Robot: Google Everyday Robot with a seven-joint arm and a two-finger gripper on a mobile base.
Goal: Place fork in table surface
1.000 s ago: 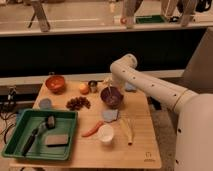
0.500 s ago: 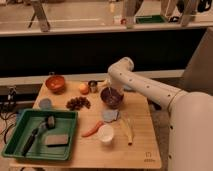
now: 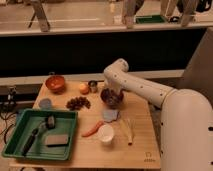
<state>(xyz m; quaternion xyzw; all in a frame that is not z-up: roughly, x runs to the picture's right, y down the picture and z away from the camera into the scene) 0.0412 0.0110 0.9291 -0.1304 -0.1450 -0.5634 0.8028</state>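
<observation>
My white arm comes in from the right, bends at the elbow, and reaches down to the purple bowl (image 3: 113, 97) at the middle back of the light wooden table surface (image 3: 85, 151). My gripper (image 3: 107, 93) is at the bowl's back rim, low over it. I cannot pick out the thin fork; the gripper hides part of the bowl's inside. A pale yellowish banana peel with splayed strips (image 3: 129, 131) lies on the table in front of the bowl, to the right.
A green tray (image 3: 14, 141) at the front left holds a black-handled brush (image 3: 31, 140) and a sponge (image 3: 56, 140). On the table are an orange bowl (image 3: 55, 83), an orange fruit (image 3: 83, 88), a metal cup (image 3: 93, 86), grapes (image 3: 77, 103), a carrot (image 3: 92, 130), a white cup (image 3: 105, 134) and a blue-grey packet (image 3: 110, 115).
My arm's elbow has shifted a little left and the gripper has come down closer onto the purple bowl. The things on the table have not moved.
</observation>
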